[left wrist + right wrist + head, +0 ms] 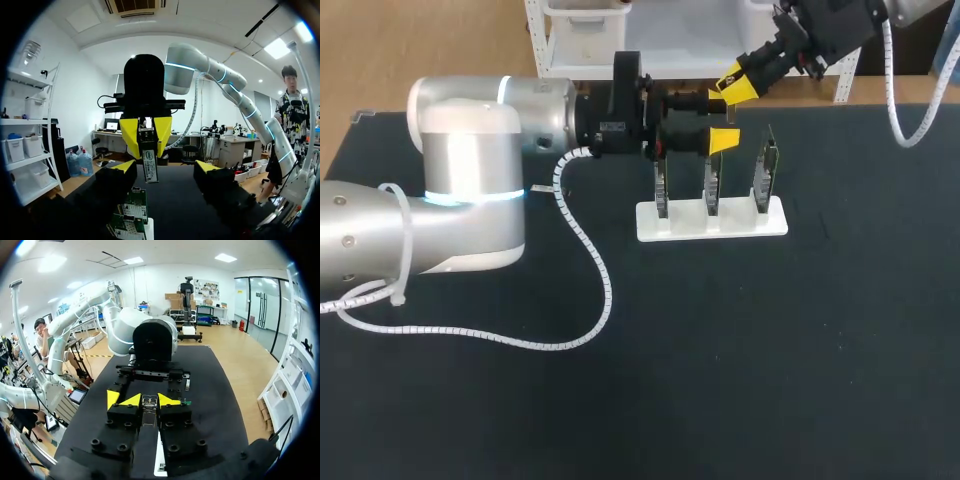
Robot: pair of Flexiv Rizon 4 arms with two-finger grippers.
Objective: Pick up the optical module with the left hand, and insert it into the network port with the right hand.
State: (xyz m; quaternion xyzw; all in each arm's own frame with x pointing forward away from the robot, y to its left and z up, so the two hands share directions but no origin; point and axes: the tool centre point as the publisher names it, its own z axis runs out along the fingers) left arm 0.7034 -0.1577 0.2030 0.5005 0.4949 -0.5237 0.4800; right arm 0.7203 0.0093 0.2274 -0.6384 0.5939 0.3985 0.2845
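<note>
Right gripper (149, 401): closed on the slim silver optical module (150, 165); both yellow tips press its upper end from two sides.
Left gripper (165, 170): spread wide and holding nothing; its two yellow-tipped fingers stand on either side of the module without touching it.
Optical module: held upright in the air by the right gripper, with its lower end hanging free between the left gripper's open fingers, above the worktop near the middle of the far edge.
Arms: the silver left arm (470, 190) reaches in over the left side of the worktop; the right arm (830, 30) comes down from the far right corner. The two grippers face each other tip to tip.
White rack with three upright green circuit boards (720, 222): stands on the black cloth worktop (770, 350) near the middle of the far edge, below and just beside the grippers.
White spiral-wrapped cable (590, 250): trails from the left arm and loops across the left half of the worktop.
</note>
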